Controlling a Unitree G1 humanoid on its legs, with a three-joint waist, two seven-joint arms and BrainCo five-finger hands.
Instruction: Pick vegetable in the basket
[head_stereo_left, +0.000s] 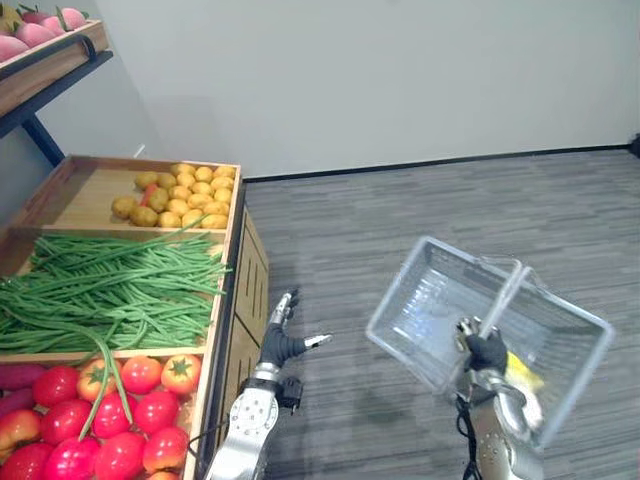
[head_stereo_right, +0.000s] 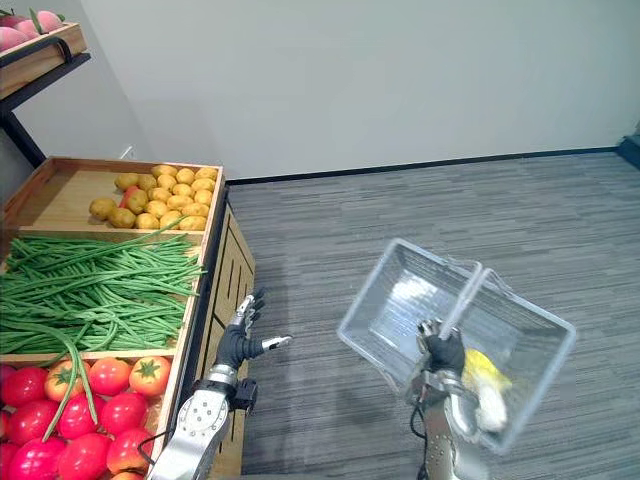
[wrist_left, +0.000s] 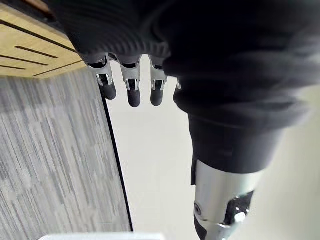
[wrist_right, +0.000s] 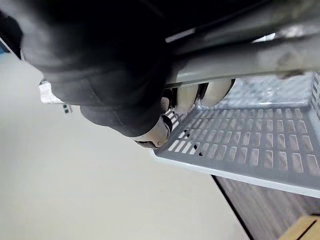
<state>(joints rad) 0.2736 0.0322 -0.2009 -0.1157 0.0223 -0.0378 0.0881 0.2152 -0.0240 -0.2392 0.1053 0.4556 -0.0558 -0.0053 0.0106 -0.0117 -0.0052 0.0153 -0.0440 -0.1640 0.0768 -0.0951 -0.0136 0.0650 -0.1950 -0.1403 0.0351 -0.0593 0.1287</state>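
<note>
My left hand (head_stereo_left: 282, 343) hung open beside the outer side of the wooden stand (head_stereo_left: 250, 272), its fingers (wrist_left: 133, 93) straight and spread with the thumb held apart from them, touching nothing and holding nothing. My right hand (head_stereo_left: 487, 351) was closed round the handle (head_stereo_left: 506, 288) of the basket (head_stereo_left: 398, 296), a grey see-through plastic one with slotted walls, and in my right wrist view my fingers were curled about the grey bar right against the basket's rim. The basket hung tilted over the grey carpeted floor (head_stereo_left: 400, 215), well apart from the stand, with its open side turned up towards my head. Inside it, low in the end nearer to me, lay a yellow item (head_stereo_left: 523, 372); I could not tell what it was. The vegetables lay in the stand on my left, in three compartments set off by wooden dividers: potatoes (head_stereo_left: 180, 194) heaped in the far one, against its right-hand side, long green beans (head_stereo_left: 110, 285) piled across the middle one, and tomatoes (head_stereo_left: 112, 410) in the near one, with a few bean pods trailing over the divider onto them. Above the stand's far corner an upper shelf (head_stereo_left: 52, 62) carried pink fruit (head_stereo_left: 40, 30). A plain pale wall (head_stereo_left: 380, 80) stood behind
</note>
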